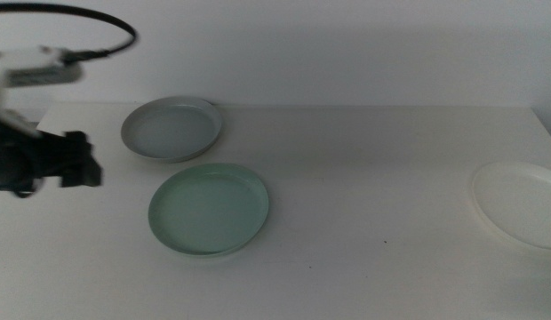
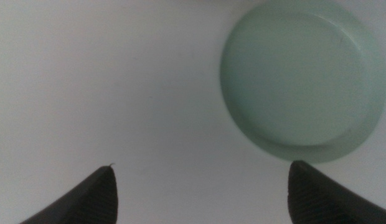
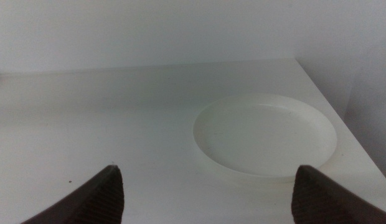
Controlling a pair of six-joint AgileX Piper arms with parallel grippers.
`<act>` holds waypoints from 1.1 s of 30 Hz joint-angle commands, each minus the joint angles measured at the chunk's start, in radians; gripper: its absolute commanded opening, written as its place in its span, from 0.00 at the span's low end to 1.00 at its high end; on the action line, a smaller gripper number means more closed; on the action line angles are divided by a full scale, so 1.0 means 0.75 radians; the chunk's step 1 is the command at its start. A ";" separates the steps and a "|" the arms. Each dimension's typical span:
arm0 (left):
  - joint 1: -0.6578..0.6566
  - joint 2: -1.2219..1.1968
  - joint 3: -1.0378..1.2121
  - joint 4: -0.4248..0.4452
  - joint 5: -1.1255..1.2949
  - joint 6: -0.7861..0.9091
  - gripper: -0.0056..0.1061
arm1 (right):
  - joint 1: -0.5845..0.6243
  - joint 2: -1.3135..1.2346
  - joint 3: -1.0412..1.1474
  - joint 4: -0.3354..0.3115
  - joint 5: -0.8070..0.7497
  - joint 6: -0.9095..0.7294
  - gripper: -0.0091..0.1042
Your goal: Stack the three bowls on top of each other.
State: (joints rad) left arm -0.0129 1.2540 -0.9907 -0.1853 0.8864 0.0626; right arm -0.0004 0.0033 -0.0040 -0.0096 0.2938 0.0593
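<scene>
Left gripper [image 2: 202, 193], jaws wide and empty, hovers seemingly just beside the mint bowl [image 2: 302, 78].

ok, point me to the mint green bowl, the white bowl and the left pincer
mint green bowl [image 1: 209, 210], middle view, centre of its flat inside
white bowl [image 3: 265, 134], right wrist view, centre of its inside
left pincer [image 2: 202, 190], left wrist view, midway between its two open dark tips, over bare table

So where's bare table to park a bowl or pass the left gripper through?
Widest bare patch: between the mint green bowl and the white bowl. Front edge below them is free too. Crowded at left: grey bowl, mint bowl and left gripper sit close together.
</scene>
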 commanded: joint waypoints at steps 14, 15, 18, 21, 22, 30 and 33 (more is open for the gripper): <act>-0.180 0.529 -0.200 -0.032 -0.143 -0.062 0.89 | -0.011 -0.004 0.005 -0.004 -0.013 -0.005 0.89; -0.183 0.581 -0.237 -0.015 -0.109 -0.071 0.89 | -0.011 -0.004 0.005 -0.004 -0.013 -0.005 0.89; -0.194 0.703 -0.291 -0.001 -0.070 -0.073 0.88 | -0.011 -0.004 0.005 -0.004 -0.013 -0.005 0.89; -0.194 0.780 -0.295 -0.001 -0.109 -0.075 0.86 | -0.011 -0.004 0.005 -0.004 -0.013 -0.005 0.89; -0.194 0.800 -0.295 -0.001 -0.124 -0.075 0.85 | -0.011 -0.004 0.005 -0.004 -0.013 -0.005 0.89; -0.194 0.887 -0.292 -0.004 -0.218 -0.070 0.65 | -0.011 -0.004 0.005 -0.004 -0.013 -0.005 0.89; -0.194 0.909 -0.292 -0.021 -0.230 -0.070 0.47 | -0.011 -0.004 0.005 -0.004 -0.013 -0.005 0.89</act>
State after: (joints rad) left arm -0.1541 1.9298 -1.2036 -0.1917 0.7267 0.0166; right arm -0.0004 0.0033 -0.0040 -0.0096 0.2938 0.0593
